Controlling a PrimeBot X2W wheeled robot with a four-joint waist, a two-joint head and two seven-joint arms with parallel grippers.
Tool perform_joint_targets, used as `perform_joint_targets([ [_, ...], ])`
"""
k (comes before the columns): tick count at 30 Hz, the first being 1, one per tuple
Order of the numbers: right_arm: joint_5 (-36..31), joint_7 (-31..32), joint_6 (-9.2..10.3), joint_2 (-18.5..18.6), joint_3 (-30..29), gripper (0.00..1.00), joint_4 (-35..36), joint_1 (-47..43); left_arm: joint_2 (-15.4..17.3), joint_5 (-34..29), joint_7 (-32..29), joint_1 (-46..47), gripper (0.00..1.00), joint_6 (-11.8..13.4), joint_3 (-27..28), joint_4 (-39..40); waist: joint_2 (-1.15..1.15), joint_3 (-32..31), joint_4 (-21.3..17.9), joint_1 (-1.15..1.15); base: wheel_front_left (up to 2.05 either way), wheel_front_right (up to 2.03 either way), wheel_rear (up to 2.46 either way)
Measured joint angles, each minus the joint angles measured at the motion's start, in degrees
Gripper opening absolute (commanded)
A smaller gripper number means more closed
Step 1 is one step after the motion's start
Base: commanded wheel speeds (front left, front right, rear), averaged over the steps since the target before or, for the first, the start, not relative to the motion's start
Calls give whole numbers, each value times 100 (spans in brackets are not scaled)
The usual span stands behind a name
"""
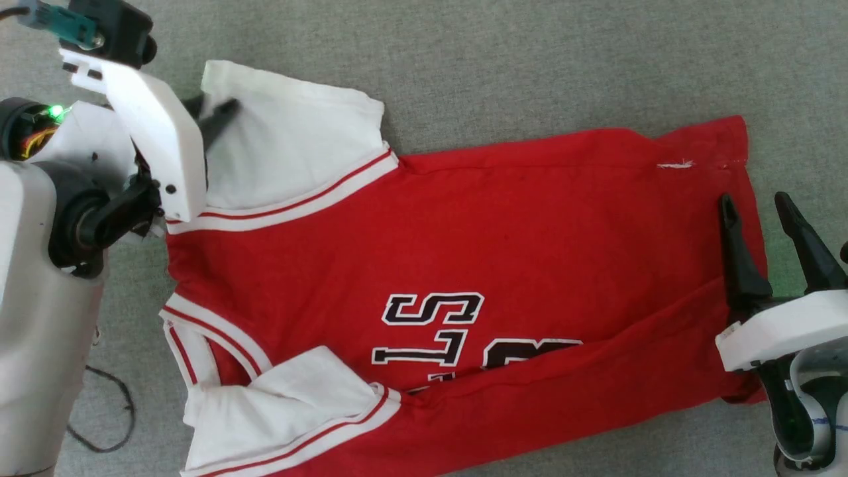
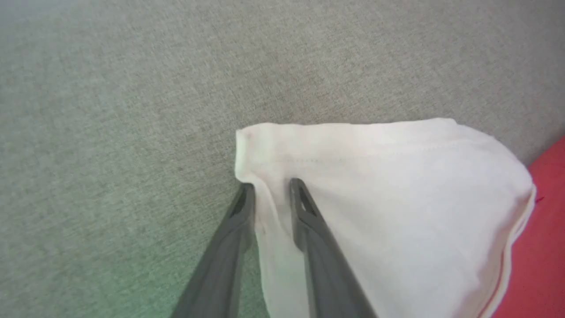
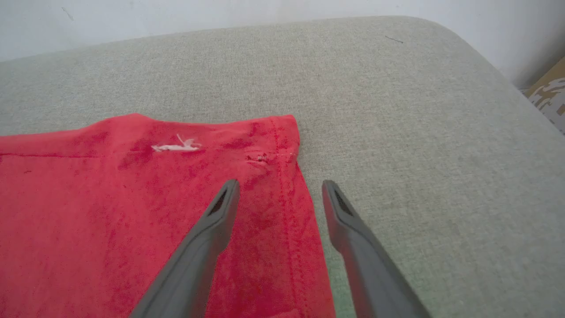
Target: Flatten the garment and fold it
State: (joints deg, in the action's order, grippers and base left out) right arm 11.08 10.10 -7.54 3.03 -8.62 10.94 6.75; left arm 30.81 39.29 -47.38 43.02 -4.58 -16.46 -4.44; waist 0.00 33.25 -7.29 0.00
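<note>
Head view first, Ivo: where did the garment (image 1: 503, 252) lie?
— It lay spread on the grey padded surface (image 1: 530, 59), stretched between the two grippers. One long side was folded over part of the lettering (image 1: 434, 318).
— And how would it handle, in your opinion?
— I judged it light, soft and limp, and not fragile. It would sag and follow any pull, so edges and corners were the best places to take.
— What about the left gripper (image 2: 272, 185)?
— Its fingers stood close together with the edge of the white sleeve (image 2: 375, 198) between them, so it seemed to pinch that edge.
— And the right gripper (image 3: 280, 183)?
— It was spread wide and held nothing. The hem (image 3: 289, 198) ran between its fingers, with one finger over red cloth and the other over bare surface. A small white thread tuft (image 3: 176, 145) sat ahead of it, to its left.
</note>
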Motion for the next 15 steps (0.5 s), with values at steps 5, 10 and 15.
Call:
perform_joint_targets([
  [5,-103,148,0,40,30,100,122,55,-74,-13,345,-57,0,1,-5,-71,0,-104,32,0,0,0,0],
  [10,-135,482,0,408,29,100,372,380,-98,-24,604,-189,0,-1,-13,-126,0,-278,92,0,0,0,0],
  [15,-63,1303,0,853,-40,100,288,934,-131,-21,665,-205,0,-35,-34,-113,0,-357,188,0,0,0,0],
])
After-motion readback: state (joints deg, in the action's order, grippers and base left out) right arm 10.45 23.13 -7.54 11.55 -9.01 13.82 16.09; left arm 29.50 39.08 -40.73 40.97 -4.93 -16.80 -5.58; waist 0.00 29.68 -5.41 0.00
